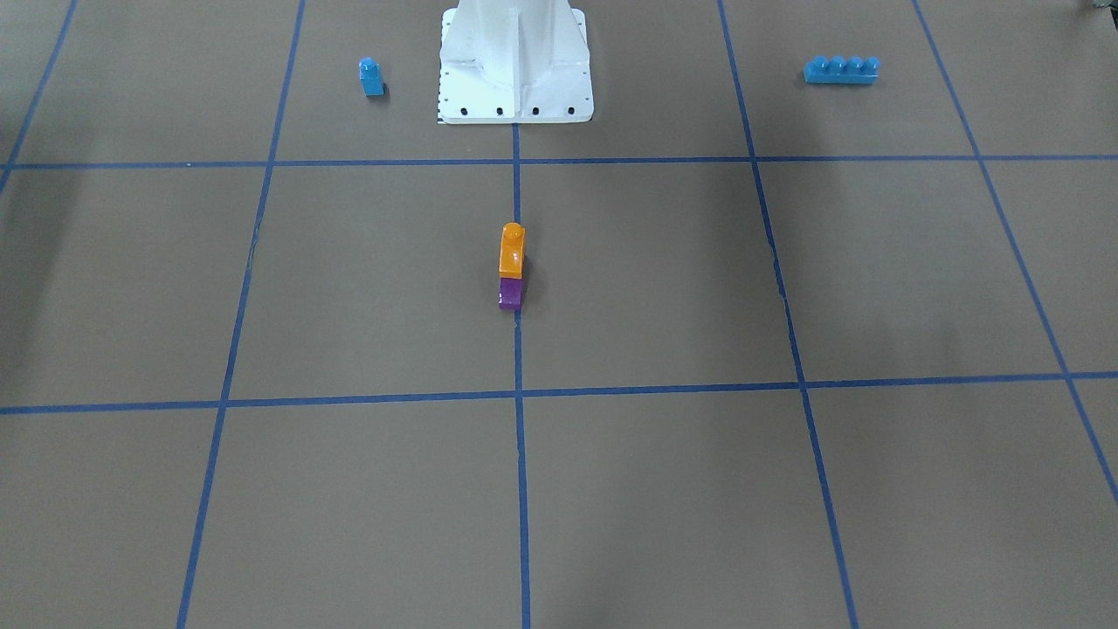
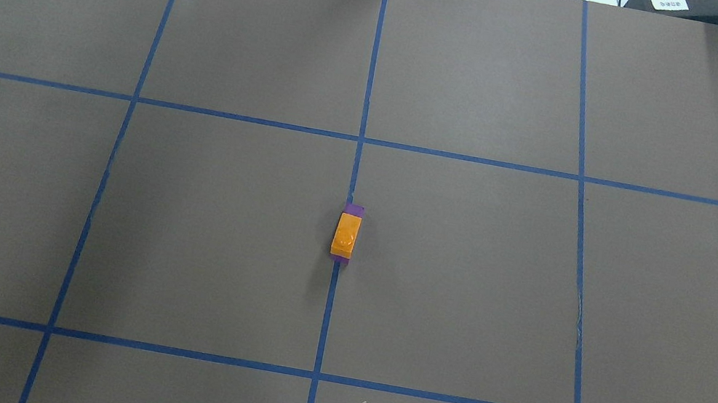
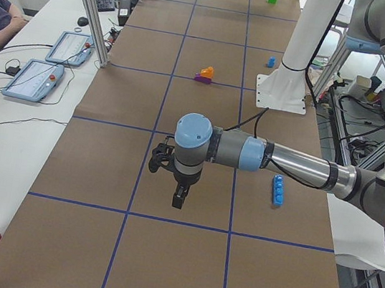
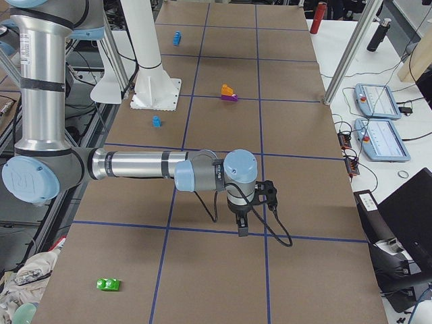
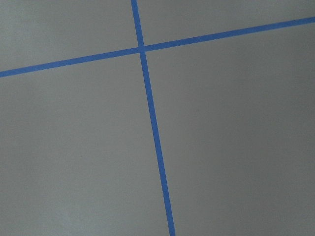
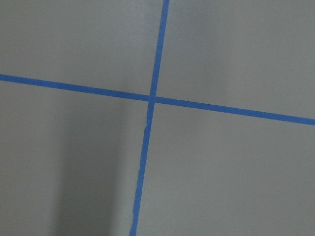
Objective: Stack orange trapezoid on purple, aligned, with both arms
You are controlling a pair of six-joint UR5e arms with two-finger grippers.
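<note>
The orange trapezoid (image 1: 512,252) sits on top of the purple block (image 1: 510,294) at the table's middle, on the blue centre line. From overhead the orange trapezoid (image 2: 345,236) covers most of the purple block (image 2: 353,209), whose far end shows. No gripper touches the stack. My left gripper (image 3: 179,198) hangs over the table far from it. My right gripper (image 4: 241,226) hangs over the opposite end. Both show only in side views, so I cannot tell whether they are open or shut. The wrist views show only brown table and blue tape.
A blue single-stud block (image 1: 371,77) and a long blue four-stud brick (image 1: 841,69) lie either side of the white base (image 1: 515,70). A green brick (image 4: 108,284) lies near the table's right end. Operators' tablets (image 3: 52,65) lie beside the table.
</note>
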